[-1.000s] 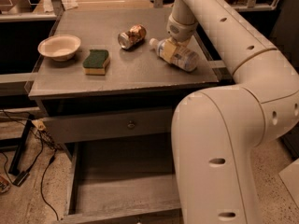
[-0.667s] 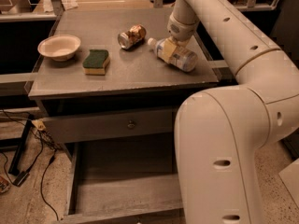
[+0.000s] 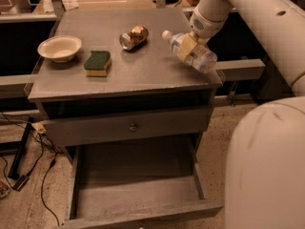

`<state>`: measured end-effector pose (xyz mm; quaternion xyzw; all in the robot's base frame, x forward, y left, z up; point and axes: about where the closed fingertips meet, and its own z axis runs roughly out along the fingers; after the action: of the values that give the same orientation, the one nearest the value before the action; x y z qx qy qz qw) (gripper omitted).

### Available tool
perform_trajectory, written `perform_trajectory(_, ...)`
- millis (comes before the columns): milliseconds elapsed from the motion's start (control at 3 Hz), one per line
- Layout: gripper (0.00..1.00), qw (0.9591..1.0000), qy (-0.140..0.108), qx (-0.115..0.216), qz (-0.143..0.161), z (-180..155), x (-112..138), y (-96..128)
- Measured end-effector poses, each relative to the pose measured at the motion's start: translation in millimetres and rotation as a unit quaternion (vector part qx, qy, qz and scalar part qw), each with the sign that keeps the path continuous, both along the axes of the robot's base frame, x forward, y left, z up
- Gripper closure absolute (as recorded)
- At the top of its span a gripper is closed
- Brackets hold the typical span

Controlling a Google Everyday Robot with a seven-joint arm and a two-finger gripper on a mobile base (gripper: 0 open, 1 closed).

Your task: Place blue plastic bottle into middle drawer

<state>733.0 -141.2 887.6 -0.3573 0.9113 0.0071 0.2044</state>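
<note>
The blue plastic bottle (image 3: 196, 55) is clear with a white cap and a pale label. It lies tilted over the right edge of the cabinet top, cap pointing up-left. My gripper (image 3: 188, 46) comes down from the upper right and is shut across the bottle's middle. The middle drawer (image 3: 138, 178) stands pulled open below, a wide shallow grey box with a worn plank floor and nothing in it. My white arm fills the right side of the view and hides the area to the right of the drawer.
On the cabinet top (image 3: 143, 70) sit a crushed metal can (image 3: 133, 36), a green and yellow sponge (image 3: 97, 63) and a white bowl (image 3: 59, 47). A shut drawer front with a round knob (image 3: 133, 126) lies above the open drawer. Cables (image 3: 28, 171) trail on the floor at left.
The bottle, held in my gripper, has shifted a little to the right, toward the top's right edge. My arm's lower body has swung right, uncovering more of the open drawer.
</note>
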Motion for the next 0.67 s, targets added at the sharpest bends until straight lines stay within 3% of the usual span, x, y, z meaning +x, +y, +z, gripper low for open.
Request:
perform_trajectory(333, 1.00, 1.0000, 0.005, 0.004, -0.001, 3.5, -52.1, -6.7)
perform_trajectory(667, 1.00, 1.0000, 0.005, 0.005, -0.002, 3.9, -51.8, -6.9)
